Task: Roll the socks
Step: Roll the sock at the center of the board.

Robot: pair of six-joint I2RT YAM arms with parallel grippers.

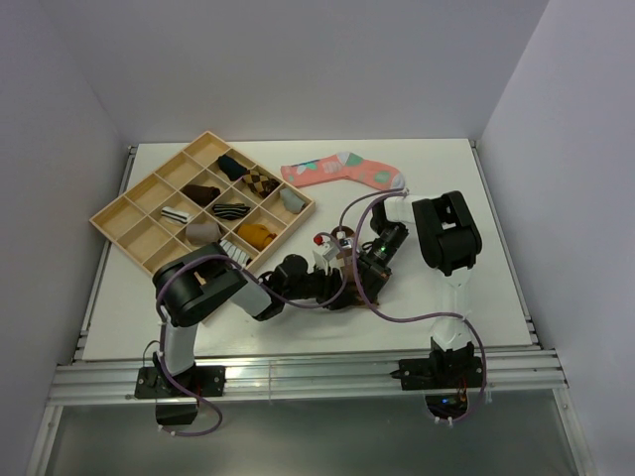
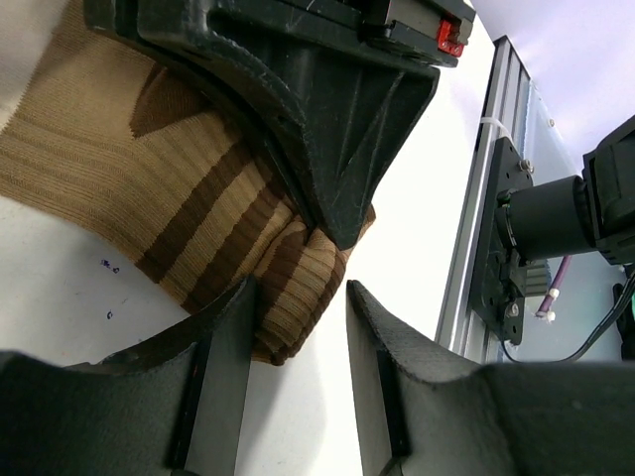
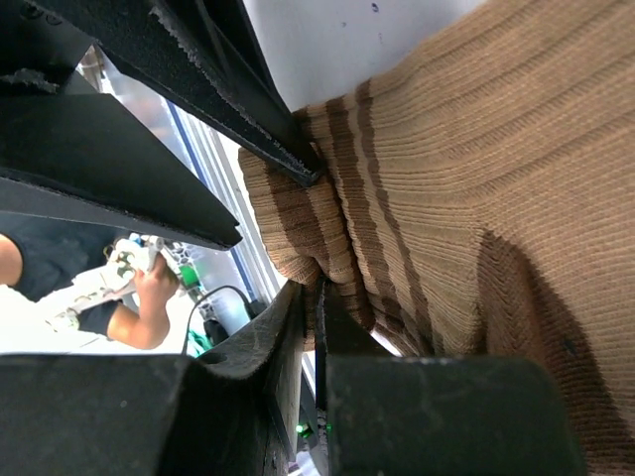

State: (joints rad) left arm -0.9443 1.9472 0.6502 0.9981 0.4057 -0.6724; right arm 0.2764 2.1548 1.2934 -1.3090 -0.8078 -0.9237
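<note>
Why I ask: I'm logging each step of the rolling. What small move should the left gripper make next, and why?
Probably close the left gripper on the brown sock's folded end. Its jaws stand open around that end, while the right gripper is shut on the fabric right beside it; a second grip looks needed to turn the roll further.

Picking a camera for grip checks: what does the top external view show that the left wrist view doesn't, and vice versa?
Only top external: the wooden tray of rolled socks and the pink sock lying flat beside it. Only left wrist: stripes on the brown sock, its folded end between the open fingers of the left end effector, the right end effector tip on it. Both: the two end effectors close together over the table.
</note>
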